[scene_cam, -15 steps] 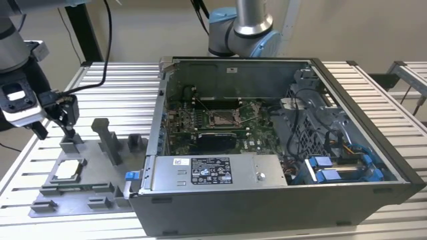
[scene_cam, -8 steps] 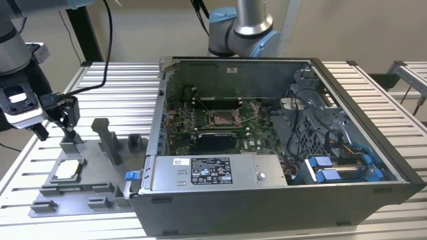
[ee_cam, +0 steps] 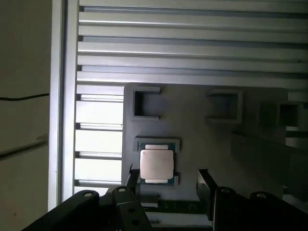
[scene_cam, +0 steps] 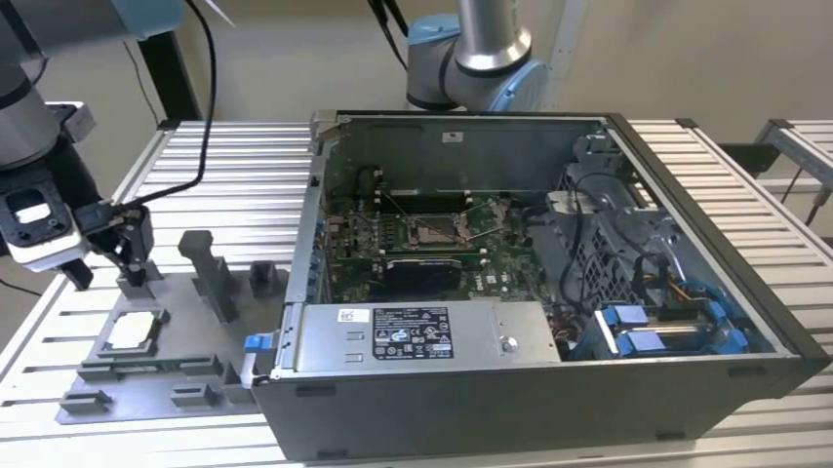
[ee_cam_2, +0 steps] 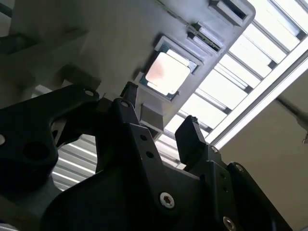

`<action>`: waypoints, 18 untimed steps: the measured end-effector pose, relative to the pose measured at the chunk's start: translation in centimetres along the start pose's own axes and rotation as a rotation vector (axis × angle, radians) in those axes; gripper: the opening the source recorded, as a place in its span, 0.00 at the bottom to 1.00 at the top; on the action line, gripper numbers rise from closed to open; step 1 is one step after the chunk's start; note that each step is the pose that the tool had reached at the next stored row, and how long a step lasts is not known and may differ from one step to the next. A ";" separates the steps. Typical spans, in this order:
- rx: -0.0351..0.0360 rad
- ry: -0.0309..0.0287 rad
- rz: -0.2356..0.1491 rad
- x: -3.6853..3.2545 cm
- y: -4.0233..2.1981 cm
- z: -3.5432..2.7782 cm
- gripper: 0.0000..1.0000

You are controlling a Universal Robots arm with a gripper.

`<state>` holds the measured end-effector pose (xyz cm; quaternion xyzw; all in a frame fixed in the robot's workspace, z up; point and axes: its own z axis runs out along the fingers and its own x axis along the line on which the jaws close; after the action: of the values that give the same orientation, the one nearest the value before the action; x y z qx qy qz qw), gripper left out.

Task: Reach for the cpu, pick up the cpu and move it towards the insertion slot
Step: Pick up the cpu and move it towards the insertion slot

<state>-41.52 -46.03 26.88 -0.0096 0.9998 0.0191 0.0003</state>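
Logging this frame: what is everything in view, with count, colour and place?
flat square silvery cpu: one, silvery-white, seated in the fixture plate.
grey plastic fixture plate: one, grey, on the table at the exterior view's left.
silver-framed square insertion slot: one, on the green board inside the case.
open computer case: one, dark grey, on the table.
slatted metal table: one, silvery.
gripper: one, black, open, empty, near the cpu without touching it.
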 end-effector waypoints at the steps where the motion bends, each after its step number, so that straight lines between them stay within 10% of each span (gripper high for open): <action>1: 0.0001 0.0001 0.000 0.01 -0.15 0.16 1.00; 18: 0.0000 0.0001 0.000 0.19 -0.55 3.03 1.00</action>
<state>-41.70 -46.46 23.83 -0.0095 0.9998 0.0191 0.0003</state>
